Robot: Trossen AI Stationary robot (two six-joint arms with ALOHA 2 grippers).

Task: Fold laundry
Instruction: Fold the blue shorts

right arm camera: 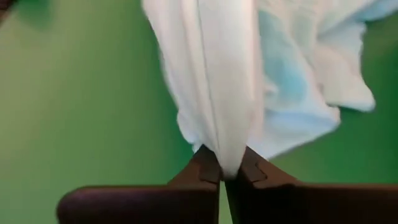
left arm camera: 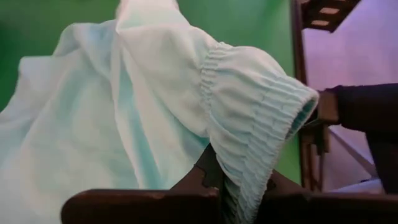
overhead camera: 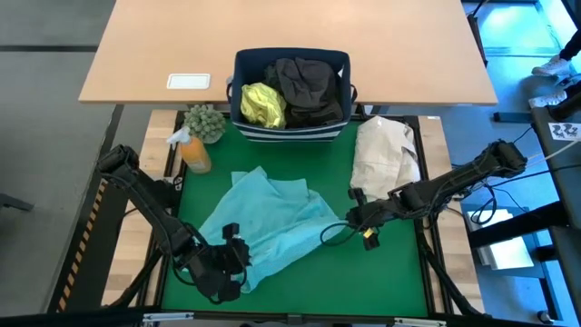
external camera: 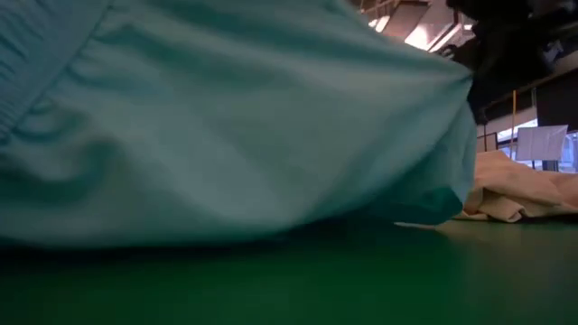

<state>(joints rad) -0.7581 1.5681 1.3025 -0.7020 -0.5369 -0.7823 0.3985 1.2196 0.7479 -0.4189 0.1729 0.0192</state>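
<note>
Garment: soft turquoise cloth garment, spread rumpled on green table mat, mid-table, toward the near-left part. Elastic gathered cuff shows in left wrist view.
L gripper: left gripper at garment's near-left edge, near mat's front; fingers clamped tight on the cloth by the cuff.
R gripper: right gripper at garment's right edge, mid-mat; fingers pinched together on a fold of the turquoise cloth, which rises straight from between the tips.
Low view: turquoise cloth fills most of the pic, lifted off mat at its lower edge; cream cloth behind at right.
Bin: navy fabric bin w/ striped base at mat's far edge, holds bright yellow-green shirt on left and charcoal/dark garments on right.
Bundle: cream-beige cloth bundle on mat's right-far part, just beyond right gripper.
Other: orange spray bottle and small green plant at mat's far-left corner; white flat object on wooden tabletop behind.
</note>
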